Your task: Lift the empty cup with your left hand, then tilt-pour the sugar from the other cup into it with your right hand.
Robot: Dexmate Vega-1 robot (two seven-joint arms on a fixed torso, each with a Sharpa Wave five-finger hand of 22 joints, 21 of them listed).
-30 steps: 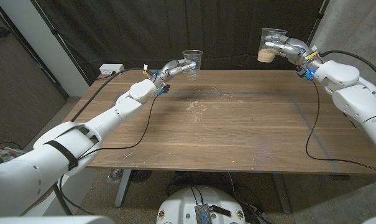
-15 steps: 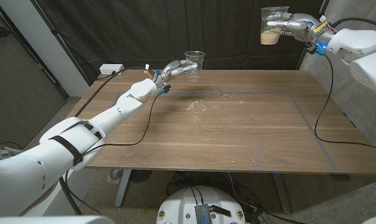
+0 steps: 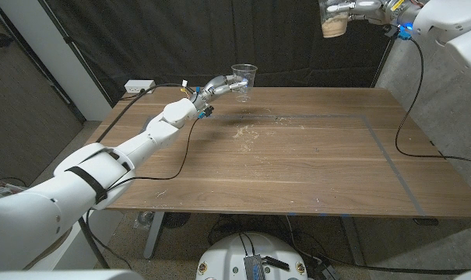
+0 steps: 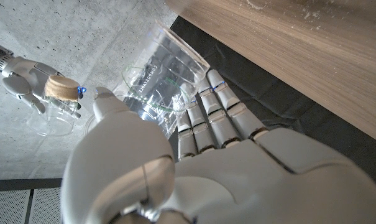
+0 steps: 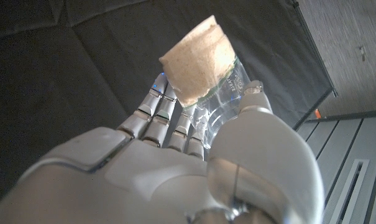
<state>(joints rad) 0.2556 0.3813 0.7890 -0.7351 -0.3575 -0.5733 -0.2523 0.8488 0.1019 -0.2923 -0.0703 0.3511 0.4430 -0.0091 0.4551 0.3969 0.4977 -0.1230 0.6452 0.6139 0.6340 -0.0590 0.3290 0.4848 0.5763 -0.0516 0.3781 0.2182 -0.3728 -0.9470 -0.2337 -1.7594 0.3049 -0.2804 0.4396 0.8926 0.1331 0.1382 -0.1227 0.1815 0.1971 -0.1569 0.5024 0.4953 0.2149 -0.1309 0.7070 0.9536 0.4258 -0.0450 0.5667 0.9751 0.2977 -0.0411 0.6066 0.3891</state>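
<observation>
We see spilled grains [image 3: 245, 133] scattered mid-worktop [image 3: 313, 171]. Beyond them, our left hand [image 3: 217, 85] grips the empty cup [image 3: 244, 81] above the worktop's far edge. Farther off and much higher, at the right, our right hand [image 3: 358, 9] grips the sugar cup [image 3: 332, 22], well apart from the empty one.

The empty cup [image 3: 244, 81] sits in the left hand [image 3: 219, 84], above the far edge of the table [image 3: 313, 167], with the fingers [image 4: 203, 115] wrapped around its wall. Well to the right of that hand and higher up, the right hand [image 3: 358, 9] holds the sugar cup [image 3: 332, 19], the sugar [image 5: 197, 60] lying in its base. Scattered grains [image 3: 245, 133] lie on the tabletop just nearer the robot than the left hand, and a power strip [image 3: 140, 85] lies off the table's far corner to that hand's left.
</observation>
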